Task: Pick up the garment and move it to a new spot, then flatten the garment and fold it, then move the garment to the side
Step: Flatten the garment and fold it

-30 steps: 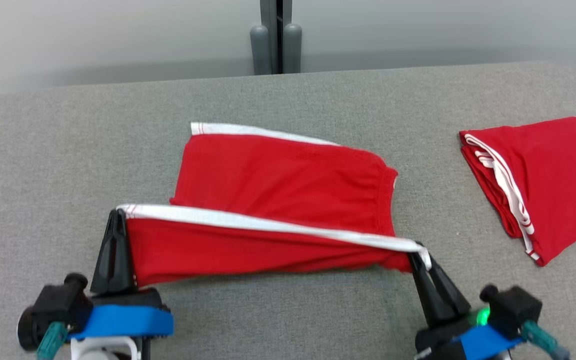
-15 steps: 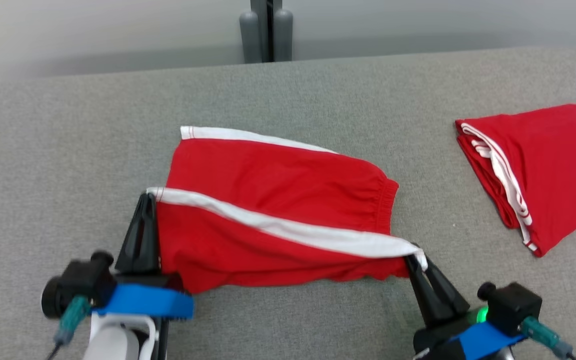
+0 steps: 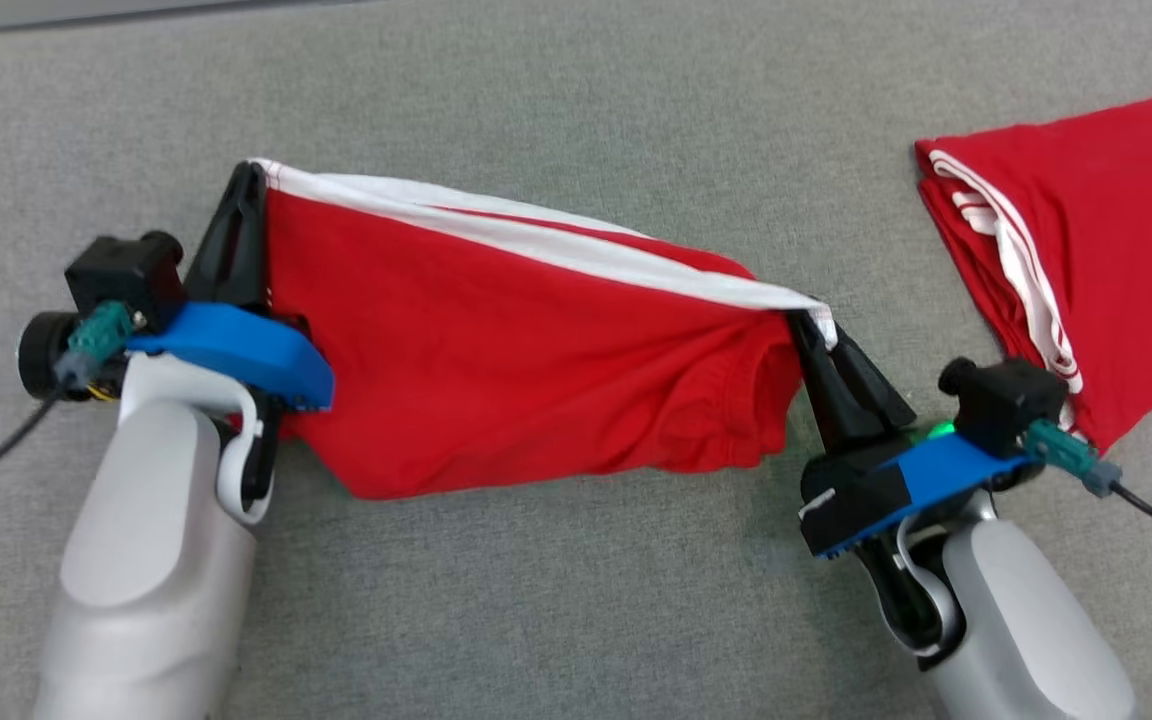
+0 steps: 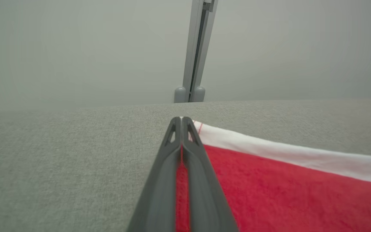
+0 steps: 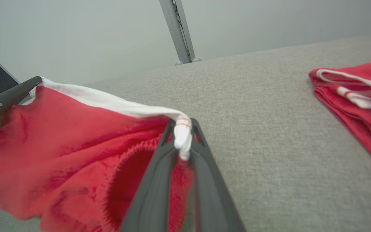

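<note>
Red shorts (image 3: 516, 370), soft knit with white trim, hang pinched by left gripper (image 3: 252, 178) and right gripper (image 3: 808, 322), now drawn over their far half.

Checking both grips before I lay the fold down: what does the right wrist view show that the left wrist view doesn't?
Right wrist view: the right gripper pinching the end of the white trim, the gathered waistband, and a folded red garment lying apart. Left wrist view: the left gripper shut flat on the hem corner, close up. Shared: the red shorts, the grey table, the post behind it.
</note>
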